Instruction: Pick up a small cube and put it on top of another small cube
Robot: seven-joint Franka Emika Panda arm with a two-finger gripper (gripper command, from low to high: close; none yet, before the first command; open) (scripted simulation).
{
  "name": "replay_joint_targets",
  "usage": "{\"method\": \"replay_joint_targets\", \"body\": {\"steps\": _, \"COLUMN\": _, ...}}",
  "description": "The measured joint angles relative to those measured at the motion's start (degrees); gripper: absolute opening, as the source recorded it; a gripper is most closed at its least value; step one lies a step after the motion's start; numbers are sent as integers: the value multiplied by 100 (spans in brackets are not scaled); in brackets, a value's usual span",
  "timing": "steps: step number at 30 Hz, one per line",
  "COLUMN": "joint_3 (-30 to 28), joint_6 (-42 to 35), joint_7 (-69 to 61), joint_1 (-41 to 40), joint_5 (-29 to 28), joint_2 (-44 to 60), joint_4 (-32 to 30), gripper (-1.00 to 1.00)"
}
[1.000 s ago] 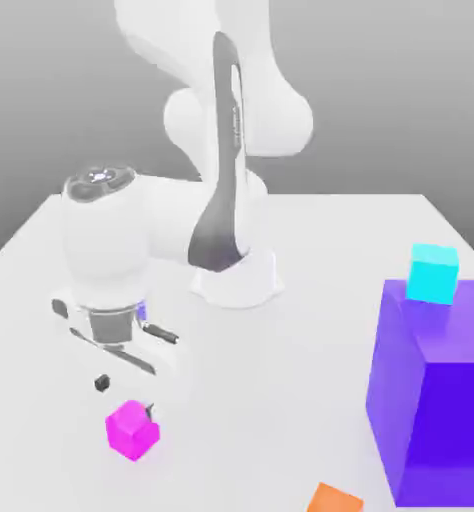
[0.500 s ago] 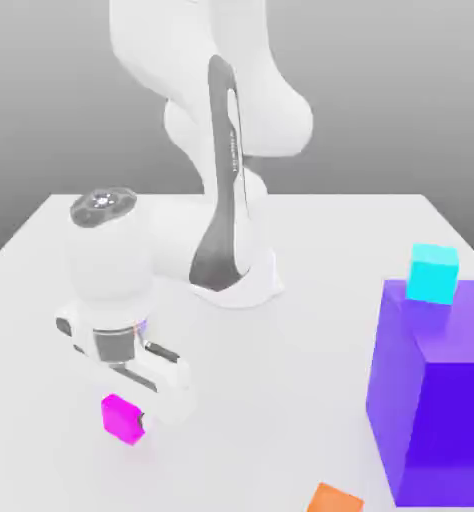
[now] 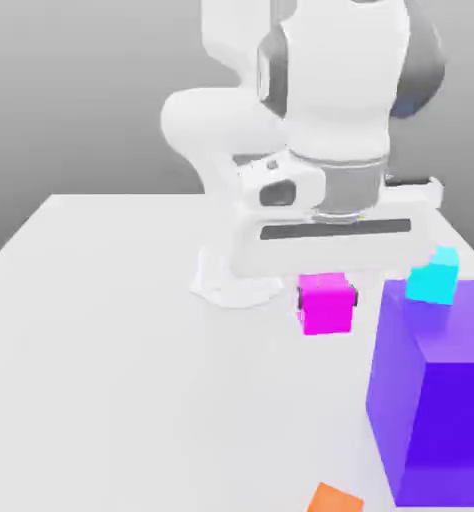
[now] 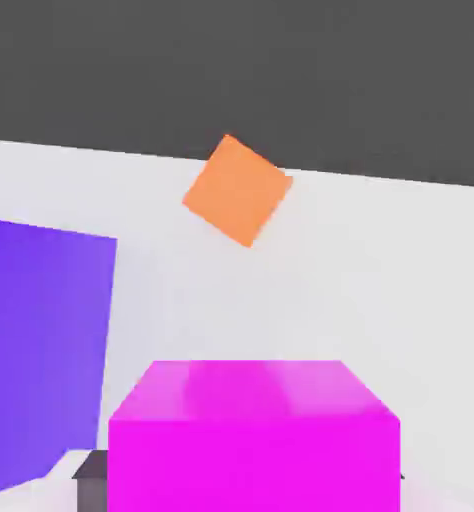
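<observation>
Gripper (image 3: 327, 297) clamped tight on the small magenta cube (image 3: 326, 304), holding it in the air above the white table (image 3: 101, 340). Cube hangs just beside the big purple block (image 3: 436, 400), near the cyan cube (image 3: 434, 276) on it; orange cube (image 4: 237, 190) lies on the table.

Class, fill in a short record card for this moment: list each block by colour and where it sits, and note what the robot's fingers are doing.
magenta cube: held off the table, under the hand
gripper: fingers shut on the magenta cube
purple block: large, on the table at the exterior view's right
cyan cube: on top of the purple block, at its far edge
orange cube: on the table, near the front edge in the exterior view
stacking: not yet done
</observation>
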Motion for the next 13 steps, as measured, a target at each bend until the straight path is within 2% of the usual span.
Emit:
{"method": "replay_joint_targets", "body": {"steps": 4, "joint_3": 383, "joint_6": -794, "joint_7": -425, "joint_1": 608, "joint_5": 202, "joint_2": -564, "joint_4": 242, "gripper": -100}}
{"method": "replay_joint_targets", "body": {"steps": 7, "joint_3": 513, "joint_6": -303, "joint_7": -475, "joint_1": 683, "joint_5": 238, "joint_2": -411, "joint_4": -94, "gripper": -100}}
{"method": "replay_joint_targets", "body": {"steps": 8, "joint_3": 542, "joint_6": -112, "joint_7": -475, "joint_1": 685, "joint_5": 244, "joint_2": -339, "joint_4": -214, "gripper": 100}}
{"method": "replay_joint_targets", "body": {"steps": 13, "joint_3": 542, "joint_6": -112, "joint_7": -475, "joint_1": 685, "joint_5": 244, "joint_2": -339, "joint_4": -214, "gripper": 100}}
